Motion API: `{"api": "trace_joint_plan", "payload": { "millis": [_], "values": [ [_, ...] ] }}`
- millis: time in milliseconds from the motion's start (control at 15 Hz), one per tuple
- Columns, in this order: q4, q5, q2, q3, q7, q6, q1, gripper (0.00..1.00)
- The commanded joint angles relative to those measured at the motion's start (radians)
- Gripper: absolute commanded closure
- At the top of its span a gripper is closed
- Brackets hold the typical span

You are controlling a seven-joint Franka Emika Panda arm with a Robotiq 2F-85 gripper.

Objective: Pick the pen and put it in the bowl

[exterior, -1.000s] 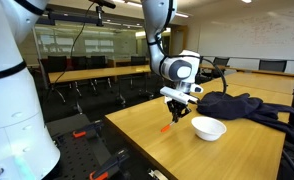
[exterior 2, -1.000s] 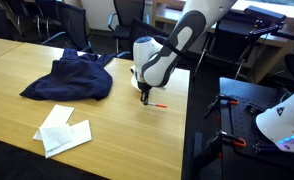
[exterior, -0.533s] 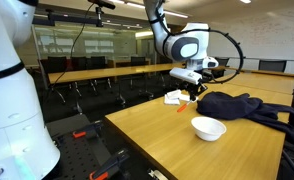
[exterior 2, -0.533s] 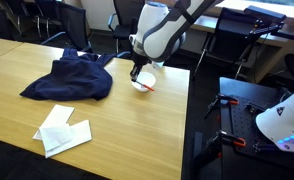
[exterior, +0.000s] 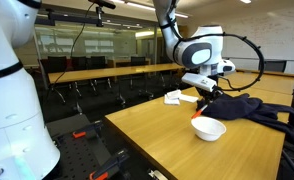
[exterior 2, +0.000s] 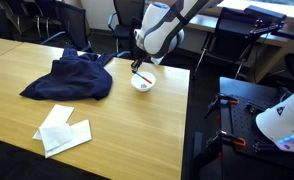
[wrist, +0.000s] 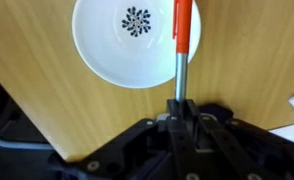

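Observation:
My gripper [wrist: 180,103] is shut on the pen [wrist: 182,40], which is orange-red with a grey lower part. It holds the pen above the round white bowl [wrist: 107,55], which has a dark pattern at its centre. In both exterior views the gripper [exterior: 204,101] [exterior 2: 137,66] hangs just over the bowl [exterior: 209,128] [exterior 2: 142,84] on the wooden table. The pen shows as a small red streak [exterior: 196,119] [exterior 2: 143,78] at the bowl's rim.
A dark blue heap of cloth [exterior: 249,105] [exterior 2: 69,77] lies on the table beside the bowl. White papers [exterior 2: 62,132] lie further along the table. The table's edge [exterior 2: 187,110] is close to the bowl. Chairs and other tables stand behind.
The gripper has carried the pen from the bare table, up and across, until it is over the white bowl. It has stayed shut on the pen.

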Motion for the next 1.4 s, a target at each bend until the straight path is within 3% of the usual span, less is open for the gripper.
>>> {"api": "trace_joint_plan", "payload": {
  "millis": [0, 200, 267, 333, 533, 867, 1200, 1333],
  "values": [
    [0.109, -0.040, 0.075, -0.021, 0.016, -0.001, 0.005, 0.97],
    [0.211, -0.071, 0.139, -0.050, 0.030, -0.049, 0.016, 0.97],
    [0.241, -0.079, 0.161, -0.059, 0.038, -0.068, 0.020, 0.74],
    [0.262, -0.084, 0.178, -0.062, 0.039, -0.086, 0.020, 0.62],
    [0.292, -0.087, 0.201, -0.066, 0.037, -0.130, 0.019, 0.40],
    [0.235, -0.083, 0.105, -0.102, 0.090, -0.342, 0.053, 0.03],
    [0.205, -0.083, 0.001, -0.141, 0.138, -0.625, 0.096, 0.00],
    [0.184, -0.079, -0.033, -0.141, 0.142, -0.674, 0.108, 0.00]
  ]
}}
